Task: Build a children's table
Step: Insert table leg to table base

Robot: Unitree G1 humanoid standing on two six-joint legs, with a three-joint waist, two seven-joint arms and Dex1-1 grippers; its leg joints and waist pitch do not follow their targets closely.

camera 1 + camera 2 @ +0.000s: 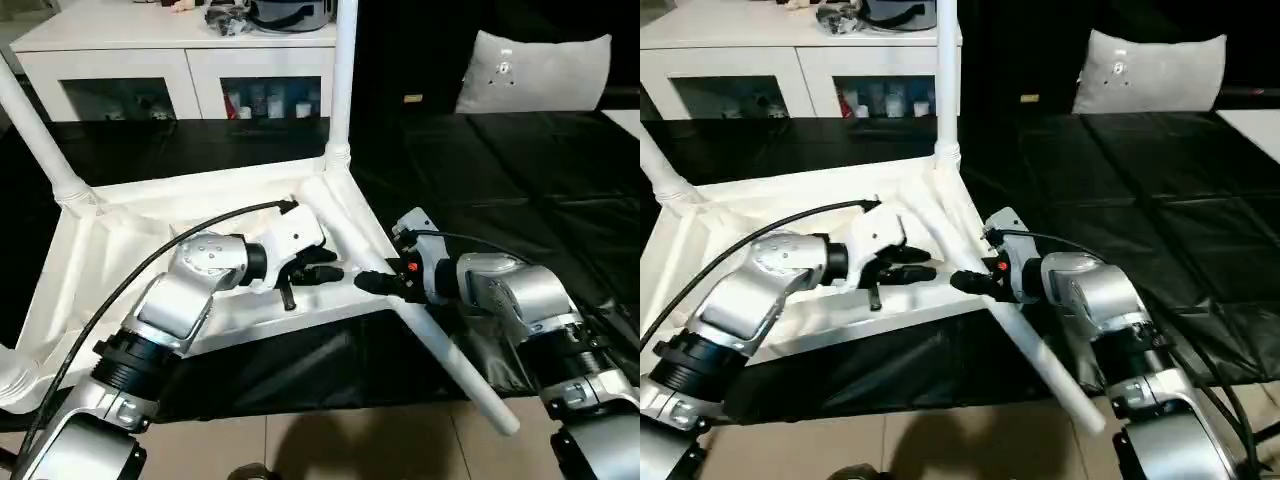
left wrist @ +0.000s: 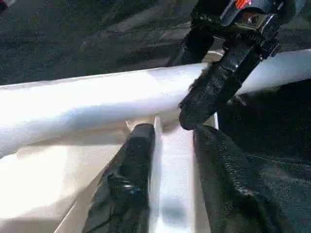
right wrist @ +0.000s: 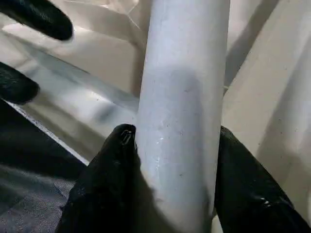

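Right hand (image 3: 170, 160) grips loose leg (image 3: 182, 97); left hand (image 2: 170, 160) straddles tabletop rim (image 2: 175, 165), open.

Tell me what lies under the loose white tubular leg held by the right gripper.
The loose white tubular leg crosses the upturned white plastic tabletop's near rim, then the black-covered work table. The right gripper clamps it, hiding the spot beneath its fingers.

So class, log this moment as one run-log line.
right claw: shut on loose leg | left claw: astride tabletop rim | tabletop: upside down, three legs fitted
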